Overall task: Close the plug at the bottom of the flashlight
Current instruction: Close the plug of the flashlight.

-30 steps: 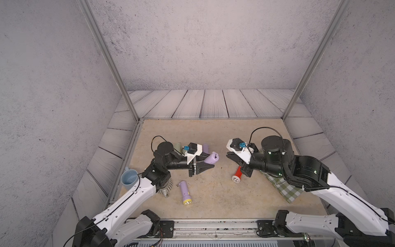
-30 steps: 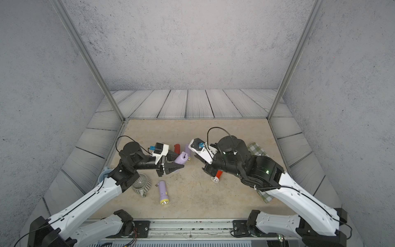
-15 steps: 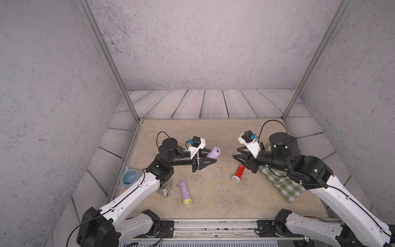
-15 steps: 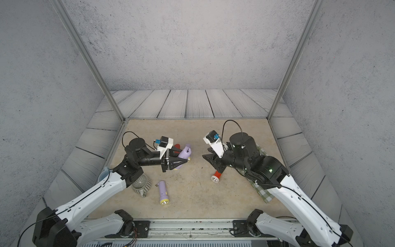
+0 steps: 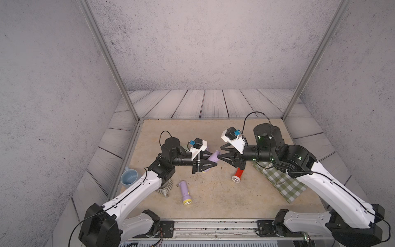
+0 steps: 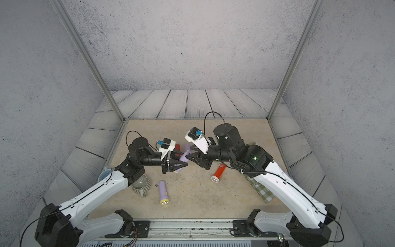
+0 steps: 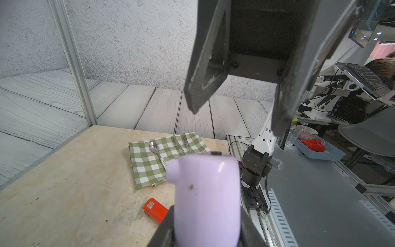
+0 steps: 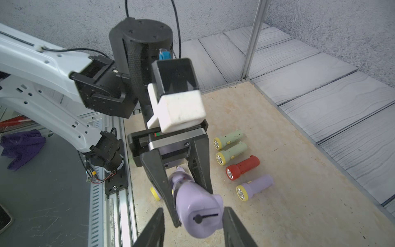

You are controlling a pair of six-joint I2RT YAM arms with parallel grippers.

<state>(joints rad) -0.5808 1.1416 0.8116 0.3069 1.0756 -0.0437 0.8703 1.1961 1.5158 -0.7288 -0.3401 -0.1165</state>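
**Item: lilac flashlight, held aloft for plug closing**

Table [image 5: 213, 198]: sand-coloured, lying across the lower middle of both top views and carrying the loose items below.

Left arm [image 5: 136, 192]: reaching in from the lower left. The left jaws are clenching the barrel of the task's flashlight.

Right arm [image 5: 331, 190]: reaching in from the lower right. The right jaws are standing released, one on each side of the flashlight's tail, gripping nothing.

Checked cloth [image 5: 285, 187]: lying flat at the right of the table, partly under the right arm.

Lilac flashlight [image 5: 213, 157]: hanging clear of the table at mid-frame, between the two sets of jaws, with its tail pointing toward the right arm. It is judged to be light, stiff moulded plastic with a glossy skin, so it is likely to twist or slip under a sideways push. The barrel is offering the soundest hold, as the left jaws are taking it, leaving the tail bare.

Spare flashlights: a red one [image 5: 238, 174] and a second lilac one [image 5: 184, 192] are lying loose on the table lower in the frame.

Plug [image 8: 205, 217]: showing at lower centre of the right wrist view as a dark slot with a round dot on the tail face. It is small and probably hinged and delicate, so it is calling for a light press square to the tail. Whether it is sitting fully flush cannot be told.
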